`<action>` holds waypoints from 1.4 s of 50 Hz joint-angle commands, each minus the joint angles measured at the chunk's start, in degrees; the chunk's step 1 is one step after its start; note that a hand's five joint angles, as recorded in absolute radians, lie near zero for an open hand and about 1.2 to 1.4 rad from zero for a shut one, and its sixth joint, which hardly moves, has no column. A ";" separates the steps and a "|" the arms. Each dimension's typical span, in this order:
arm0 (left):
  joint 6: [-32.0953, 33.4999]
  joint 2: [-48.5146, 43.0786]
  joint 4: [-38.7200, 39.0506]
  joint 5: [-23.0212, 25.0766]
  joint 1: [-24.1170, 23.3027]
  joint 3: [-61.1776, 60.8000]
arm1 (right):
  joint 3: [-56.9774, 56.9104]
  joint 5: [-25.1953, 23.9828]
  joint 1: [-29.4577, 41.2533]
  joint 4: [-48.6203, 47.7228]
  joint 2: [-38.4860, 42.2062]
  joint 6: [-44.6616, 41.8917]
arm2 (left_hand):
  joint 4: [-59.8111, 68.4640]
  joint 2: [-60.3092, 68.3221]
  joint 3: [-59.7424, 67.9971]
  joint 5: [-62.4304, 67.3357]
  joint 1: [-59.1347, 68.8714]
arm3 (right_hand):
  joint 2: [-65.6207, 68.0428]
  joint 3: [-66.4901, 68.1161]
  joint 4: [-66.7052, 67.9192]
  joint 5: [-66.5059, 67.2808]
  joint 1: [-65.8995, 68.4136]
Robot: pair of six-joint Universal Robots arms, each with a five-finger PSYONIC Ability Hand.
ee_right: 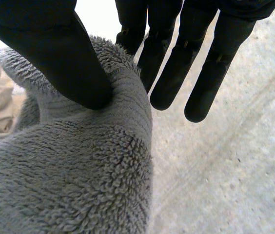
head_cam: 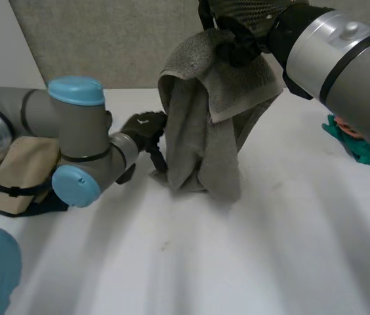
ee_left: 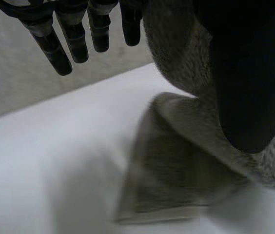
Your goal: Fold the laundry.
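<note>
My right hand [head_cam: 237,41] holds a grey towel [head_cam: 201,141] up off the white table [head_cam: 270,249]. In the right wrist view its thumb [ee_right: 54,48] presses the towel [ee_right: 69,180] against the straight fingers, pinching a fold near the top. The towel hangs in a bunched drape, with its lower end resting on the table. My left hand [head_cam: 142,128] sits low beside the hanging towel's left side. In the left wrist view that hand [ee_left: 62,53] has straight, spread fingers, and the towel [ee_left: 176,165] lies by its thumb, not gripped.
A beige cloth [head_cam: 14,170] lies in a heap under my left arm at the table's left edge. A teal and orange cloth [head_cam: 355,141] lies at the far right. A grey panel [head_cam: 106,39] stands behind the table.
</note>
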 commanded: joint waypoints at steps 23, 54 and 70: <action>-6.19 11.03 -2.98 -1.11 0.20 4.46 | -2.02 3.49 -10.67 -4.69 5.51 2.34 | 68.59 68.20 68.01 66.79 69.08 | 12.53 12.27 11.80 13.19 17.14; 14.84 4.98 5.13 -21.08 -14.92 -15.32 | 7.65 9.26 -17.09 -25.08 32.95 -23.26 | 1.34 0.95 0.76 -0.47 1.82 | -47.28 -47.54 -48.01 -46.61 -42.67; 14.30 22.58 2.31 -13.96 -7.28 -17.70 | 13.72 13.86 -16.30 -7.69 14.39 -7.60 | -1.41 -1.80 -1.99 -3.21 -0.92 | -57.47 -57.73 -58.20 -56.81 -52.86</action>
